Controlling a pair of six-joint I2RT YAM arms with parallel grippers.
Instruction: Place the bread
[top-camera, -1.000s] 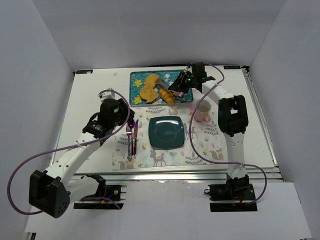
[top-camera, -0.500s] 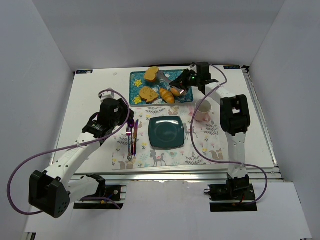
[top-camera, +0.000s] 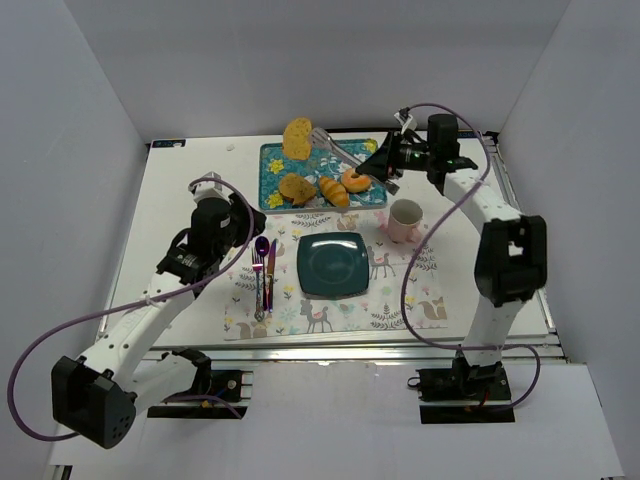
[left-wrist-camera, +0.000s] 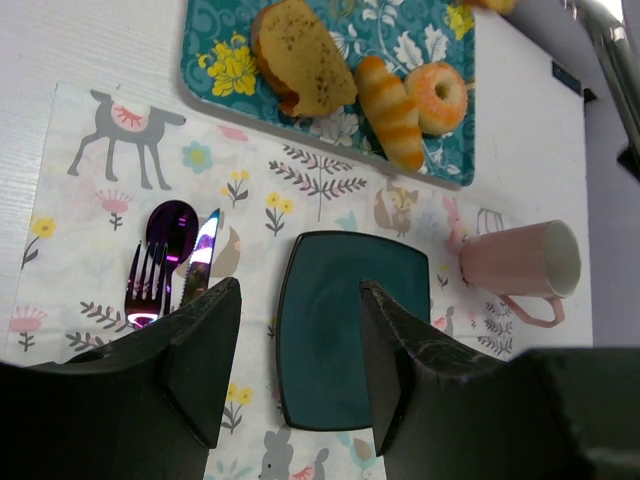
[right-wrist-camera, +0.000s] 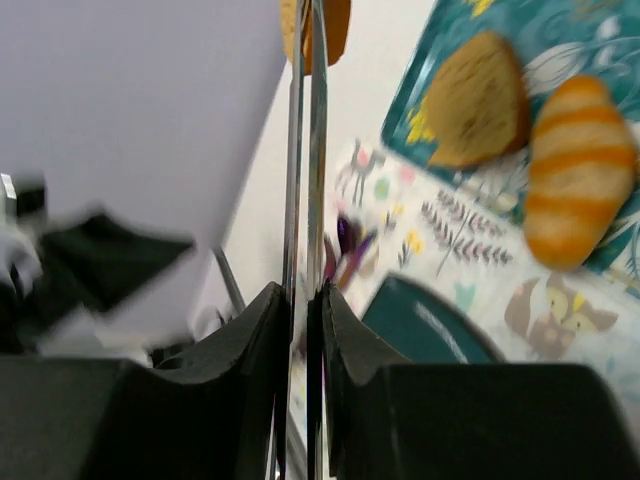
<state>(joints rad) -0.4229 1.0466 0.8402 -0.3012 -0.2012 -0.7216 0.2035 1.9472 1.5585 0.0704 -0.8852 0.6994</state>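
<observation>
The bread (top-camera: 297, 138), a golden-orange oval slice, hangs in the tips of metal tongs (top-camera: 340, 152) above the far edge of the teal tray (top-camera: 272, 160). My right gripper (top-camera: 385, 165) is shut on the tongs' handles. In the right wrist view the tongs (right-wrist-camera: 305, 150) run up from my gripper (right-wrist-camera: 306, 295) to the bread (right-wrist-camera: 335, 25) at the top edge. The dark square plate (top-camera: 333, 264) lies bare on the placemat. My left gripper (top-camera: 238, 230) is open and empty, hovering to the left of the plate.
On the tray lie a rounder brown slice (top-camera: 297, 187), a croissant (top-camera: 333, 191) and a donut (top-camera: 356, 181). A pink mug (top-camera: 405, 220) stands right of the plate. A fork, knife and purple spoon (top-camera: 264, 270) lie left of it on the placemat (top-camera: 400, 300).
My right gripper has lifted the tongs with the bread off the tray and drawn back to the right. My left arm has shifted slightly.
</observation>
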